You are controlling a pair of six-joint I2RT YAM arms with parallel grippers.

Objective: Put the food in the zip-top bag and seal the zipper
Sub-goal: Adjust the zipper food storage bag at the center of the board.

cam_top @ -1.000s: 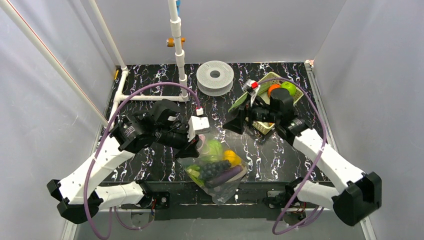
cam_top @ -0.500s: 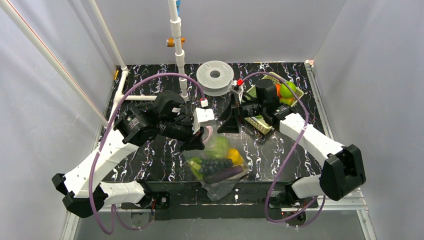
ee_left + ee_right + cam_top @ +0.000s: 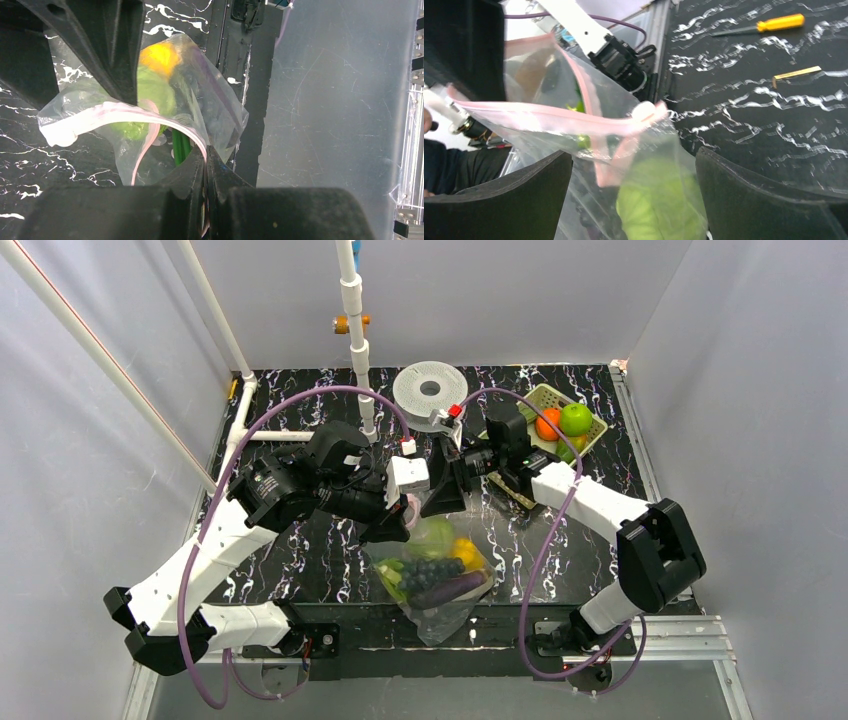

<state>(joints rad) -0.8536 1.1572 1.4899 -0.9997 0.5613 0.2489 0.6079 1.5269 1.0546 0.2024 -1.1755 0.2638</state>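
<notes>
Down at six o'clock the zip-top bag (image 3: 435,575) sags over the table's near edge with the food inside: a purple eggplant (image 3: 450,590), a yellow piece (image 3: 463,550) and a pale green head (image 3: 432,535) crowding toward the mouth. Just beyond, the left gripper (image 3: 205,160) is pinched tight on one end of the pink zipper (image 3: 115,112), holding the mouth up. The right gripper (image 3: 631,160) straddles the strip with its jaws wide apart, gripping nothing. Trouble I'd expect: the strip is twisted and gaping, so a squeeze may fold it rather than mate it. The green head could also catch in the seal, or the loaded bag could drag out of that single pinch. Farther back lies the black marbled tabletop (image 3: 300,570), with a lattice basket (image 3: 592,436) at one o'clock, a white spool (image 3: 430,392) at twelve, and grey walls all round.
</notes>
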